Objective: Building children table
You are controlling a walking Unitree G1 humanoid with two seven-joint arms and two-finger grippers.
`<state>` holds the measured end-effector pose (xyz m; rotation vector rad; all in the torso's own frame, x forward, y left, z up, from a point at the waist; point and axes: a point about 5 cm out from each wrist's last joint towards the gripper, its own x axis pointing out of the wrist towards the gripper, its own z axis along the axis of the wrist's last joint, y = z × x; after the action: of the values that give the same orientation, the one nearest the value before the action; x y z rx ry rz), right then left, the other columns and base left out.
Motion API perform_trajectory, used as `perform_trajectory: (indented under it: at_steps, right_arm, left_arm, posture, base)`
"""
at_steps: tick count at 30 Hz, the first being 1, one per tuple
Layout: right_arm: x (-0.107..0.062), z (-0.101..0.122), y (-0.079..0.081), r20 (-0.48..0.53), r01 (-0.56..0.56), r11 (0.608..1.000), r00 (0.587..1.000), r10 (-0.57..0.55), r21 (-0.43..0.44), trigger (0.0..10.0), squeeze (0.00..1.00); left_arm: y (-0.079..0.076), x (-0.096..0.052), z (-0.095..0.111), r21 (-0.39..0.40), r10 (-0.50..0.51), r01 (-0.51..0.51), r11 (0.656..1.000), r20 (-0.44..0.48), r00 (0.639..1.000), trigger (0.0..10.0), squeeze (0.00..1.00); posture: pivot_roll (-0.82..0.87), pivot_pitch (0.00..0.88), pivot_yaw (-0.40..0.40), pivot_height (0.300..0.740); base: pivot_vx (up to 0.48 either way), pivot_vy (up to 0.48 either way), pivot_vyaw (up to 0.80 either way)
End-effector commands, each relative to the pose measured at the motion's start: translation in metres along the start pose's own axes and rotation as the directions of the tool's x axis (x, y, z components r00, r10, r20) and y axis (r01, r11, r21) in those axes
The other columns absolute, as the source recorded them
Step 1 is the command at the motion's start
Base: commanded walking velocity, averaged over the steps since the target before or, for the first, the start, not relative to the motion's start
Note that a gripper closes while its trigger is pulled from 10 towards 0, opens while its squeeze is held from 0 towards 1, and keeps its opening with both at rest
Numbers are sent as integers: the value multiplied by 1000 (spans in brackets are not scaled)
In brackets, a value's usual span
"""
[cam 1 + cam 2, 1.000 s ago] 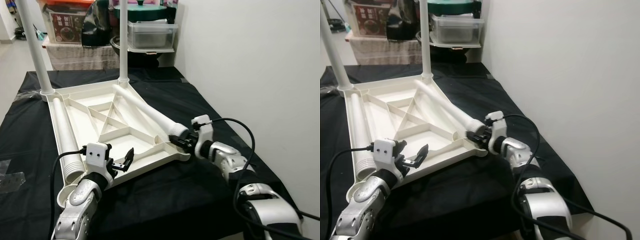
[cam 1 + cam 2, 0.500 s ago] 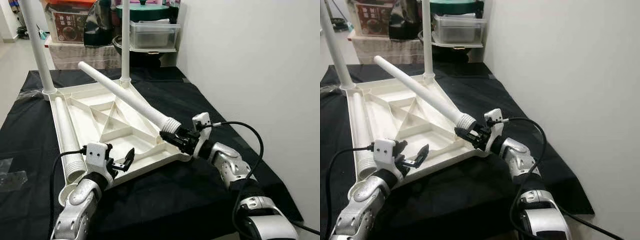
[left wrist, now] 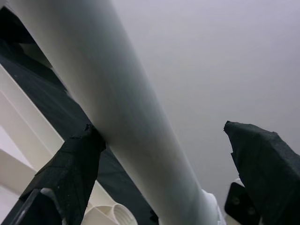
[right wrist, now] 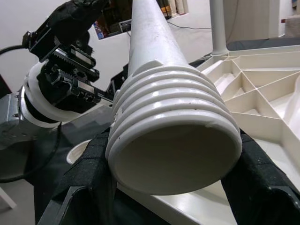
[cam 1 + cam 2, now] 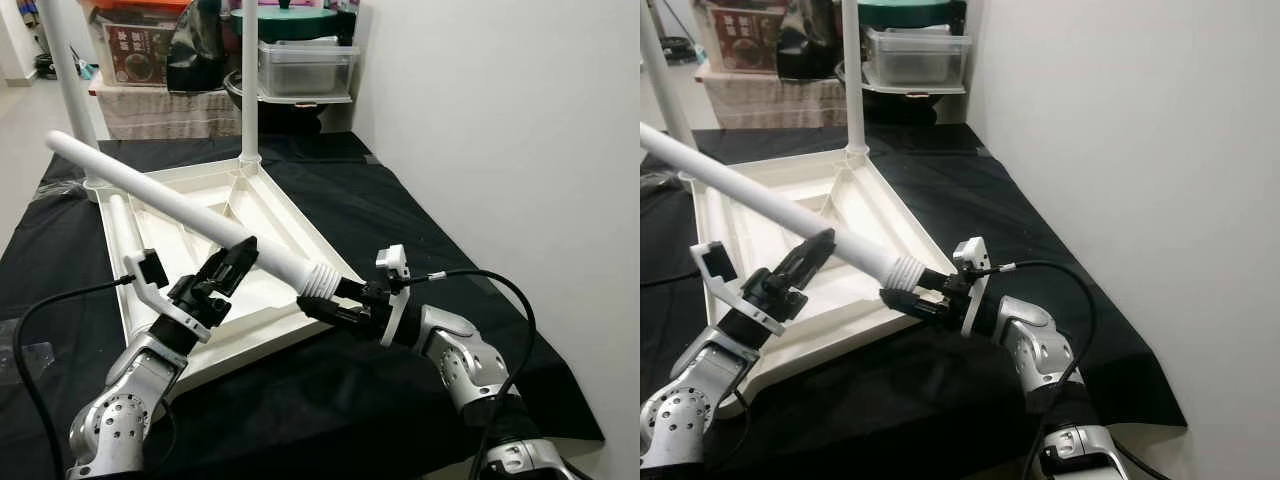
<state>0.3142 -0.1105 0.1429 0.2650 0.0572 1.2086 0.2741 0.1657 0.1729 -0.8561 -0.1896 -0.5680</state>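
Upside-down tabletop [image 5: 290, 235] lies on the black cloth [image 5: 400, 220] with two legs already standing at its far corners; I'm on the third leg [image 5: 170, 205] now, lifted at a slant above it. My right gripper [image 5: 330, 305] pinches the threaded end, my left gripper [image 5: 235, 262] is spread around the shaft; next I'd say it needs tipping upright into a corner socket.

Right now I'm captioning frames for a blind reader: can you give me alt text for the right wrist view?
The threaded end of a white table leg faces the camera, clamped between the right gripper's black fingers. Behind it, the left gripper reaches toward the leg's shaft, and the upturned white tabletop lies alongside.
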Motion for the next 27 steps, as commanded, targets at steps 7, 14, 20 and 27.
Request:
perform_trajectory:
  at_steps: [7,14,20,27]
  right_arm:
    - [-5,1,15,17,-107,993,994,106,45,0,0]
    - [-12,-6,23,-24,-161,985,986,163,55,0,0]
    - [-15,-11,22,-50,-141,988,988,145,62,0,0]
    - [-14,-7,18,-45,-100,993,994,103,61,0,0]
  left_arm:
    - [5,-1,15,-107,14,-6,994,68,998,10000,0]
    - [10,-1,37,-158,32,-7,987,155,987,10000,0]
    - [4,-5,53,-166,-29,69,984,231,973,0,0]
    - [2,-10,60,-168,-24,66,984,242,970,0,0]
  posture:
    - [2,0,-81,740]
    - [1,0,-86,740]
    - [5,0,-90,740]
    - [9,0,-96,740]
  base:
    - [0,0,0]
    - [0,0,0]
    - [0,0,0]
    - [0,0,0]
